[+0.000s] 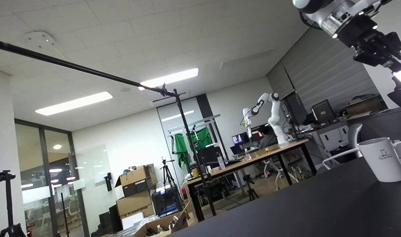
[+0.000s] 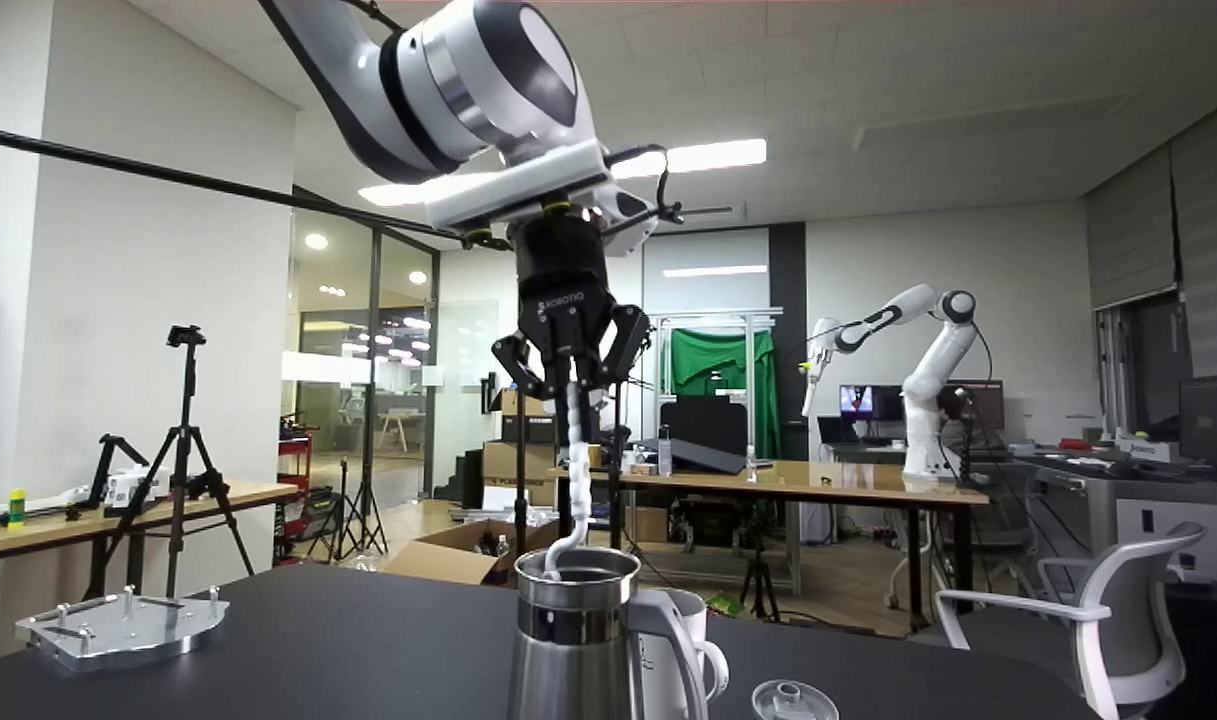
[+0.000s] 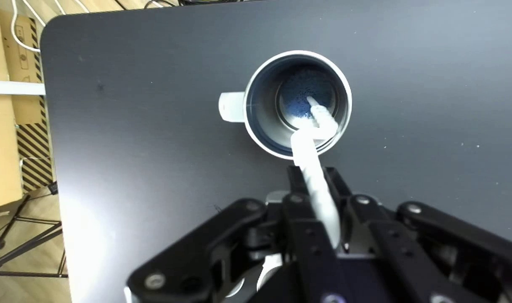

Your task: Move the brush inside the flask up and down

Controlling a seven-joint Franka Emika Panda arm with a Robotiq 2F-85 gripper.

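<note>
The brush (image 2: 579,480) is a long white rod with a wrapped, knobbly surface and a bend near its lower end. It also shows in the wrist view (image 3: 308,155). The flask (image 2: 573,655) is a steel pitcher with a handle, upright on the dark table; its open mouth shows in the wrist view (image 3: 261,110). My gripper (image 2: 575,405) is above the flask and shut on the brush's upper part, also in the wrist view (image 3: 314,172). The brush's bent end dips into the flask's mouth; its depth is unclear. In an exterior view my gripper (image 1: 396,62) is at the right edge.
A white mug (image 2: 665,665) stands close behind the flask and shows in an exterior view (image 1: 381,161). A clear lid (image 2: 793,702) lies right of it. A metal plate with posts (image 2: 123,628) lies at the table's left. A chair (image 2: 1118,620) stands beyond the table (image 3: 155,105).
</note>
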